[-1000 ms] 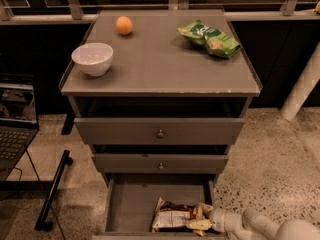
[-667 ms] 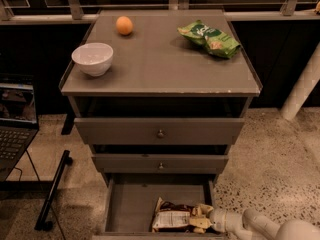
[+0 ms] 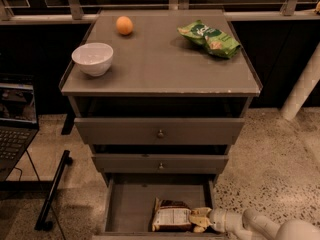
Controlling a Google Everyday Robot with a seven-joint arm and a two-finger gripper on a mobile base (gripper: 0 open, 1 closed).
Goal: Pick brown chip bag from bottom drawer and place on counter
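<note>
cream-white and jointed, the robot's arm reaches in from the lower right corner, and its gripper sits inside the open bottom drawer, touching the right end of the brown chip bag. whether the gripper has closed on the bag or only rests against it, i cannot tell. the bag lies flat on the drawer's grey floor, near the front and towards the right side, its white label panel facing up. the left half of the drawer floor is bare. above it the middle drawer and the top drawer each stand pulled out a little, each with a small round knob. on the grey desk a white bowl stands near the front left corner, an orange sits behind it towards the back, and a green chip bag lies at the back right. an open laptop shows at the left edge.
</note>
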